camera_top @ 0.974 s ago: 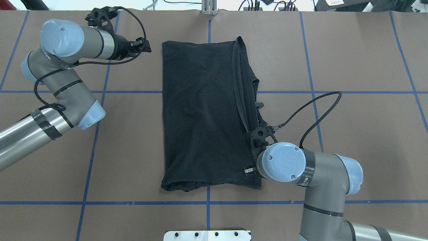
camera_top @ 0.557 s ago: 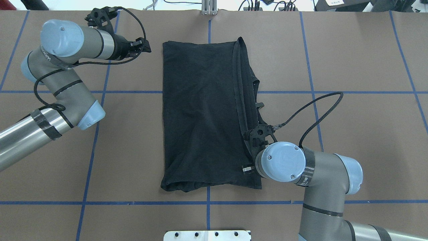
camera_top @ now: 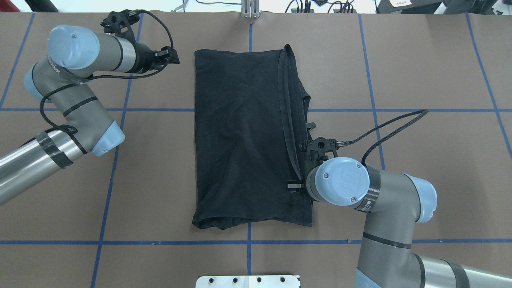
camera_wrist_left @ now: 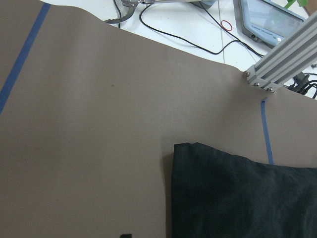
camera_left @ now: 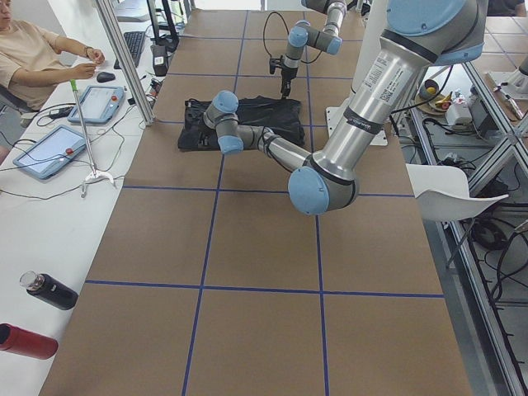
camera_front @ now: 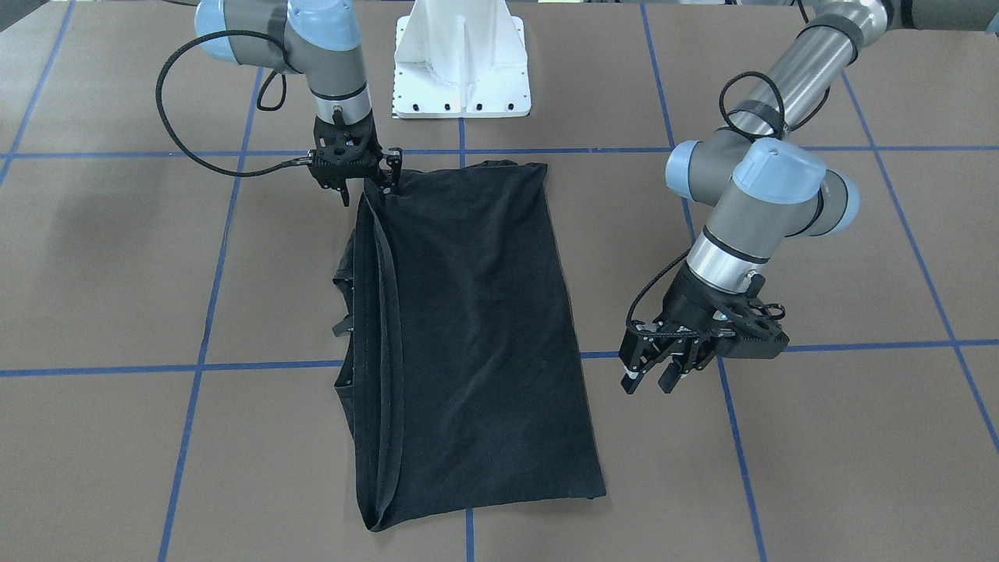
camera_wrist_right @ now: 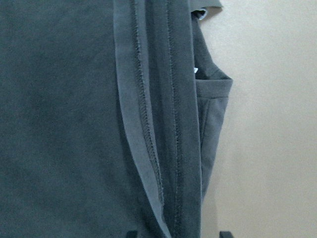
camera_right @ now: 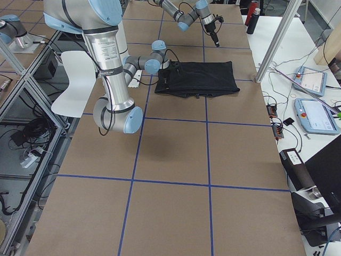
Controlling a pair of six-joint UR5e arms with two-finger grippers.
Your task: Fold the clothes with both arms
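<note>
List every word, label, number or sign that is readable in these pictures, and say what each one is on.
No text here can be read with confidence.
White lettering on a dark band of the left arm: too blurred to read.
White lettering on a black band of the right arm: too small to read.
T-shirt: no print or label shows on the visible side.

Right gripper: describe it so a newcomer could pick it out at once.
On the table, find the black shirt at the middle. The right gripper hangs over the shirt's stitched long edge, near the end closest to the white base. Unlike the left gripper, which hovers beside the shirt over bare table, it sits above cloth.
</note>
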